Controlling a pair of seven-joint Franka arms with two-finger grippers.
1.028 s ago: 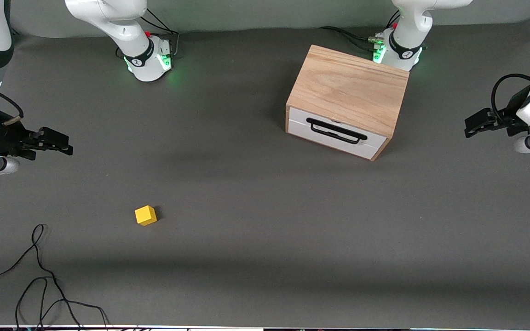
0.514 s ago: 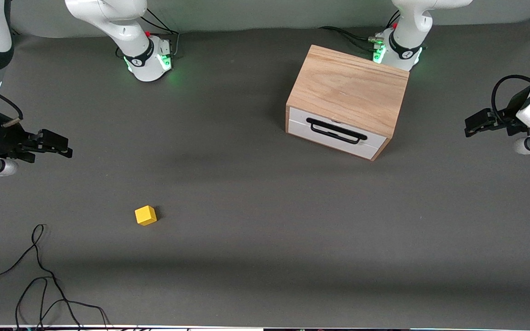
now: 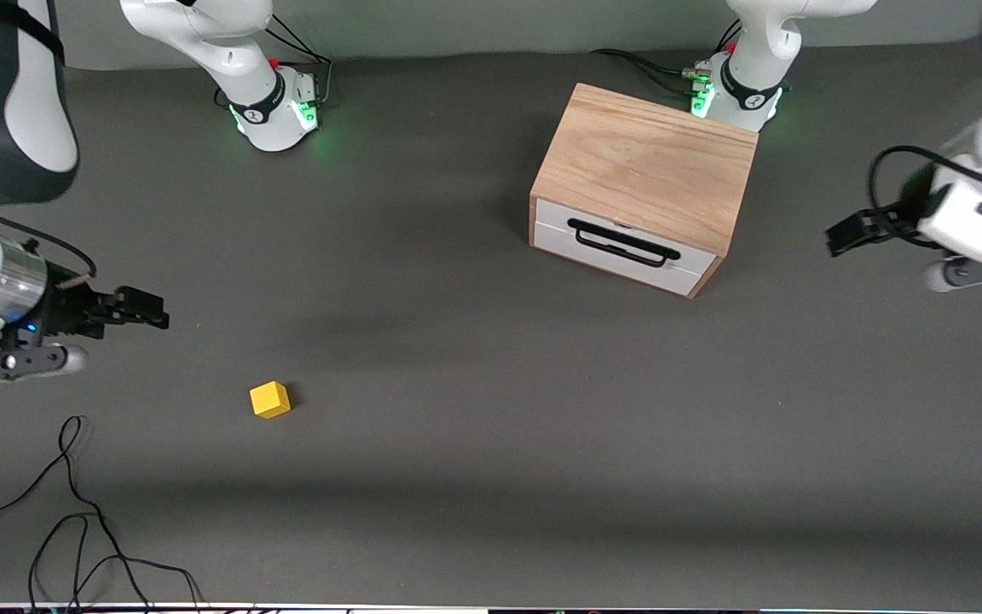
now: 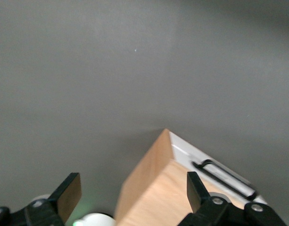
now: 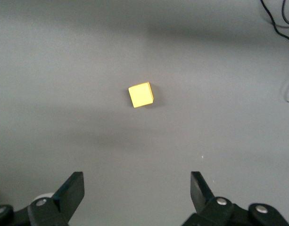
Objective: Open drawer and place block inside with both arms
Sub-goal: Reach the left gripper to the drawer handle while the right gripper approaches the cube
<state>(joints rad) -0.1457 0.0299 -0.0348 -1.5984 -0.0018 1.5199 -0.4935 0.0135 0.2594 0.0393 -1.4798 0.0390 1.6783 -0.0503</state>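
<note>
Block (image 3: 270,399), a small bright yellow cube, sits alone on grey table (image 3: 491,443); drawer (image 3: 623,246) closed; right gripper (image 5: 135,195) and left gripper (image 4: 130,193) hover, fingers spread

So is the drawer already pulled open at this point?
No, the drawer sits flush in the cabinet, its white front and black handle untouched by either hand.

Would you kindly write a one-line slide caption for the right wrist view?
Open right end effector hovers over the table, the yellow block ahead and untouched.
</note>
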